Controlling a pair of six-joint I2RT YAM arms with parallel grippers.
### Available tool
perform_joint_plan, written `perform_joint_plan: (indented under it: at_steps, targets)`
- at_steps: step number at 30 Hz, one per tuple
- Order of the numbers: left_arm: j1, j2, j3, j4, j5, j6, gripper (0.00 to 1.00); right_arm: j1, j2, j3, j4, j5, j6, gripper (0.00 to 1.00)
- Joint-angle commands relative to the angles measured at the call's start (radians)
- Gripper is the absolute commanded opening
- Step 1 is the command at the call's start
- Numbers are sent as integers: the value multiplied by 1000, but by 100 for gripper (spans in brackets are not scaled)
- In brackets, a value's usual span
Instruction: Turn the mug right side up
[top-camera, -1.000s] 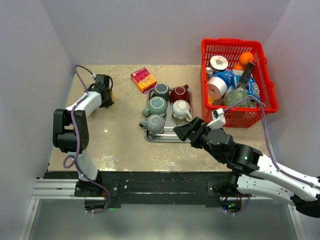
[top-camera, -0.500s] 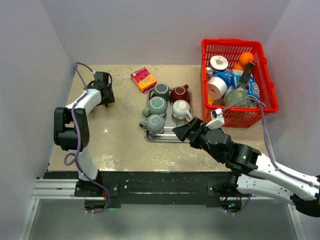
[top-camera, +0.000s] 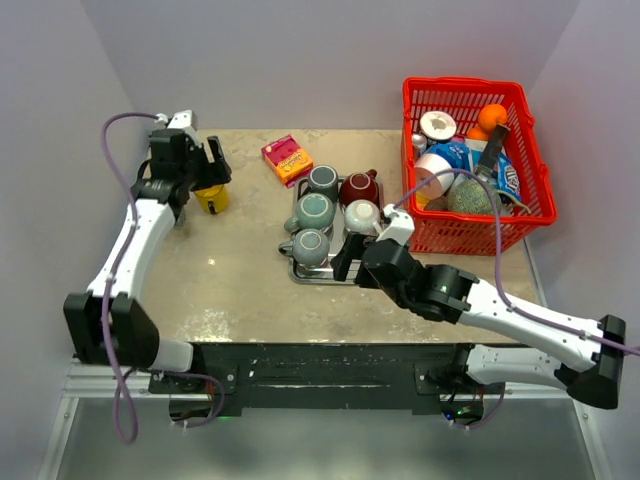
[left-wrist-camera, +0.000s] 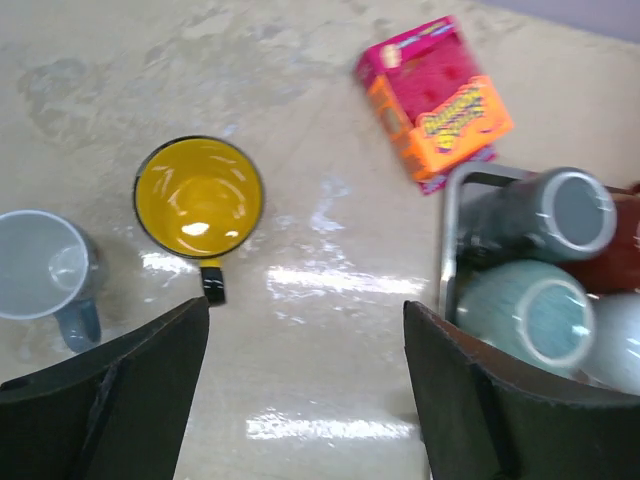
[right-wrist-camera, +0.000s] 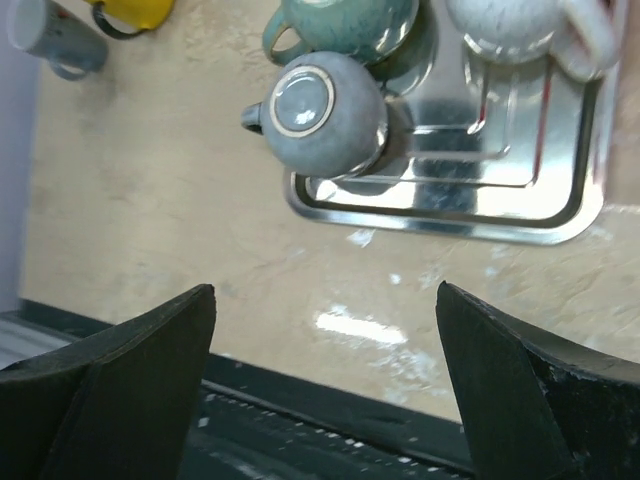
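Observation:
A yellow mug stands right side up on the table at the back left, its handle toward the camera in the left wrist view. A grey-blue mug stands upright just left of it. My left gripper hovers above and near them, open and empty. Several mugs sit bottoms-up on the metal tray, among them a grey one and a teal one. My right gripper is open and empty above the tray's front edge.
A pink and orange box lies behind the tray. A red basket full of groceries stands at the back right. The table's front edge and black rail lie in front of the right gripper.
The left gripper has opened and lifted off the yellow mug, which now stands uncovered. The right gripper has come down a little over the tray's front edge.

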Motion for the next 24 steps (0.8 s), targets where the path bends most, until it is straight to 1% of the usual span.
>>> perform_joint_plan:
  at_steps: [1,2,3,4,5,6,8,9,10,13,14,16,17,19,24]
  targets:
    - [-27,-187,-144,12,237,10,83,-1,101,161,-65,141,-329,95]
    - [-36,-227,-182,29,269,18,84,-7,122,181,-76,178,-430,95]
    - [-47,-310,-266,49,282,13,84,-18,162,212,-82,178,-481,95]
    - [-58,-353,-310,76,303,9,85,-39,178,219,-68,170,-533,95]
    - [-58,-391,-351,121,362,-4,85,-51,190,227,-55,146,-627,95]
    - [-58,-457,-418,138,378,-11,86,-67,219,233,-45,140,-663,95]
    - [-58,-511,-477,182,425,-30,87,-134,251,252,-44,127,-738,95]
    - [-58,-548,-521,193,444,-30,87,-162,265,272,-45,97,-760,95]
    - [-58,-562,-541,201,456,-31,87,-212,296,279,-42,78,-785,95]
    - [-58,-593,-606,224,493,-25,87,-286,363,298,-30,17,-881,95]
    - [-58,-597,-617,228,504,-15,87,-298,382,305,-27,-12,-939,95]
    - [-58,-605,-643,230,516,-2,87,-329,428,315,-27,-76,-990,95]
    - [-58,-608,-652,238,525,5,87,-343,475,327,-30,-99,-1042,95]
    - [-58,-613,-666,238,529,7,87,-384,515,344,-39,-174,-1073,94]
    - [-58,-617,-683,256,552,5,88,-453,622,379,-36,-244,-1132,94]
